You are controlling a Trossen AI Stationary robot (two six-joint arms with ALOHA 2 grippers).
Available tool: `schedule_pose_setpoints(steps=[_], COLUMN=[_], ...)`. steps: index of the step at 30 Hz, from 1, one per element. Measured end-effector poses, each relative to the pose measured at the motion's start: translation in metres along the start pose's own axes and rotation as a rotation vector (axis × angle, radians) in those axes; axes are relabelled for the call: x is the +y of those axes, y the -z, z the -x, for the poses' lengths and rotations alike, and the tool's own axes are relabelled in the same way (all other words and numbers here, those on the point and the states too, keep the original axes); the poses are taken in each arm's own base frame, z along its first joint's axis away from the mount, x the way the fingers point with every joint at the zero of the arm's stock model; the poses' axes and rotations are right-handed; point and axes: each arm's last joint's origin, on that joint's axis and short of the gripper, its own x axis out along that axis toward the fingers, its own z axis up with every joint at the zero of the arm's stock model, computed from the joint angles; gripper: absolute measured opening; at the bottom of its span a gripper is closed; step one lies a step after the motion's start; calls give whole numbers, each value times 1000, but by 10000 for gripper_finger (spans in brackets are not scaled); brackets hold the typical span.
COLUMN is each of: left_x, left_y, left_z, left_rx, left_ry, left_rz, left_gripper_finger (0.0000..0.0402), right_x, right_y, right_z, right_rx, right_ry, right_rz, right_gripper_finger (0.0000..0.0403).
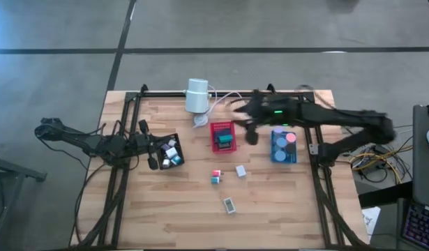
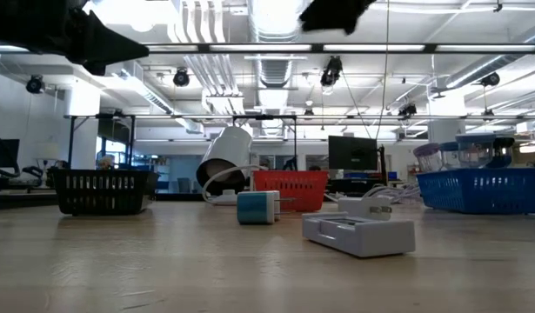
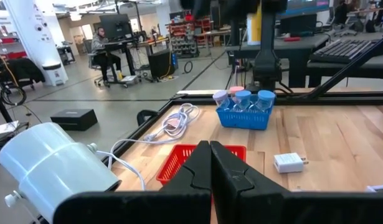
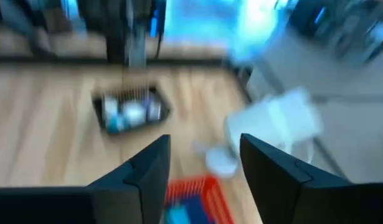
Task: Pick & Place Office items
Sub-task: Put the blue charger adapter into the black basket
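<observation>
1. Closest to your low camera sits a white flat block (image 2: 360, 235) on the wood, and from above you see the same piece (image 1: 229, 205) lying nearest the front edge of the table (image 1: 165, 216)
2. Just behind it you have a teal block (image 2: 255, 208) with a pink piece beside it, a little pair (image 1: 215, 176) out in the open middle, and a white adapter (image 1: 241, 171) a touch to their right
3. Look at your right gripper (image 1: 246, 130): it hangs above the red tray (image 1: 222, 136), blurred, with nothing between its fingers (image 4: 144, 171), which stand clearly apart
4. Inside that red tray you can make out a teal item, but its exact form you cannot tell
5. Your blue tray (image 1: 284, 146) sits just right of the red one and carries round pieces, among them a pink disc (image 1: 290, 137)
6. Over on the other side, your left gripper (image 1: 148, 145) rests pressed together at the edge of the black tray (image 1: 169, 150), and its own camera shows the two fingers (image 3: 200, 168) meeting with nothing pinched
7. That black tray holds several small white and blue pieces
8. At the back of the table you see a white cylinder (image 1: 197, 95) with a white cable (image 1: 221, 101) looping from it
9. Far beyond the table, a person (image 3: 103, 43) sits at a desk
</observation>
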Motion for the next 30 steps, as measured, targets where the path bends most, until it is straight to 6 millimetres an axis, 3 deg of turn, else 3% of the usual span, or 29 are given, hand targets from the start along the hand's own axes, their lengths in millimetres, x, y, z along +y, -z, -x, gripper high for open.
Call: schedule_pose_setpoints(steps=[5,10,16,21,30], left_x=[0,0,0,0,1], left_y=[1,1,1,1,1], left_z=[0,0,0,0,0], left_rx=[9,9,10,10,13], left_ry=[5,8,8,0,-33], left_rz=[4,8,8,7,-15], left_gripper_finger=[0,0,0,0,0], right_x=[-1,4,8,8,10], right_y=[23,69,121,151,185], right_z=[60,94,105,109,110], right_rx=[-288,-486,-616,-694,-714], right_ry=[-54,-215,-253,-220,-267], right_rz=[-130,-116,-107,-70,-86], right_gripper_finger=[154,96,15,12,12])
